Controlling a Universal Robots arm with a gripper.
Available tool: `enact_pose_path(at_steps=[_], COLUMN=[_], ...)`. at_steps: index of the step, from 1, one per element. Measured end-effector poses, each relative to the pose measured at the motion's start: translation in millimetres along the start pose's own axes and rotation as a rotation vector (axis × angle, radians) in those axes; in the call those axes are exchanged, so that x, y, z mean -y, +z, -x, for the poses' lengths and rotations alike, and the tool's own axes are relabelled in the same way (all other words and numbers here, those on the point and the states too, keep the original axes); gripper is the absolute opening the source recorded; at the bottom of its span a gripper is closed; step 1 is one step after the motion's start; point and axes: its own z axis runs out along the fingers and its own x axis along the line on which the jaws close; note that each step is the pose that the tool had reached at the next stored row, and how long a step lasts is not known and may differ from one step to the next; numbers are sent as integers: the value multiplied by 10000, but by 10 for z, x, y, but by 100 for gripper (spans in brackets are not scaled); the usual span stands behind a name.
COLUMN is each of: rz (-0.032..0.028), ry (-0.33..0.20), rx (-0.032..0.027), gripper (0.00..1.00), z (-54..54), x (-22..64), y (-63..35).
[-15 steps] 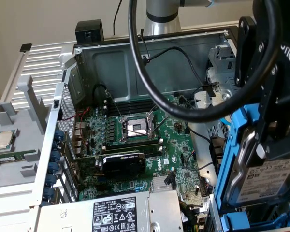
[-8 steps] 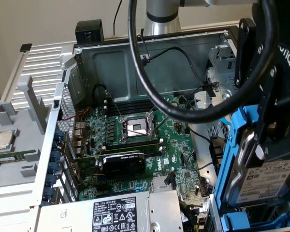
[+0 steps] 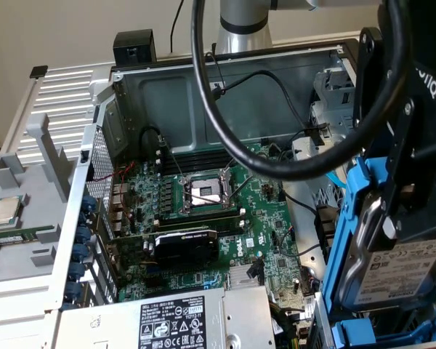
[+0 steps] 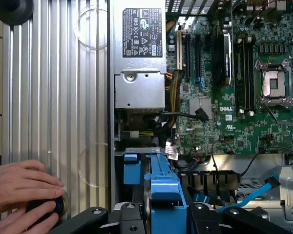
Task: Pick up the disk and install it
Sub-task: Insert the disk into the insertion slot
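at the exterior view's far left a grey plastic panel [image 3: 29,182] lies flat beside the computer, with a small square silver processor chip [image 3: 5,211] resting on it. next comes the open computer case [image 3: 123,94], its perforated metal wall standing between the panel and the green motherboard [image 3: 269,240]. the empty cpu socket [image 3: 207,190] sits near the middle of the board, and a black expansion card [image 3: 185,247] lies just below it in the frame. at the lower centre is the silver power supply [image 3: 178,323] with its black-and-white warning label. a thick black cable [image 3: 225,145] loops down from the top of the frame over the case.

at the exterior view's right the black gripper [image 3: 392,225] is pinching the disk [image 3: 403,273]. the disk hangs tilted above the right edge of the case, its white barcode label facing the camera and its blue carrier frame [image 3: 349,240] around it.

in the wrist view the gripper [image 4: 163,214] has its dark fingers [image 4: 129,214] pressed on either side of the disk's [image 4: 166,195] blue carrier. the power supply [image 4: 139,58] and the motherboard [image 4: 224,97] lie beyond it. beside the case on the power supply's side runs a ribbed aluminium surface [image 4: 53,97]. a person's hand [image 4: 22,185] rests there, fingers on a small dark round object [image 4: 56,207] with a blue part. a blue flat cable [image 4: 263,190] lies near the motherboard's edge.
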Motion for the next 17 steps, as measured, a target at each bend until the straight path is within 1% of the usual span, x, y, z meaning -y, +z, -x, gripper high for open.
enact_pose_path(at_steps=[17], rz=[-3], ry=[159], rx=[13], gripper=[37], z=[2], x=[1], y=[23])
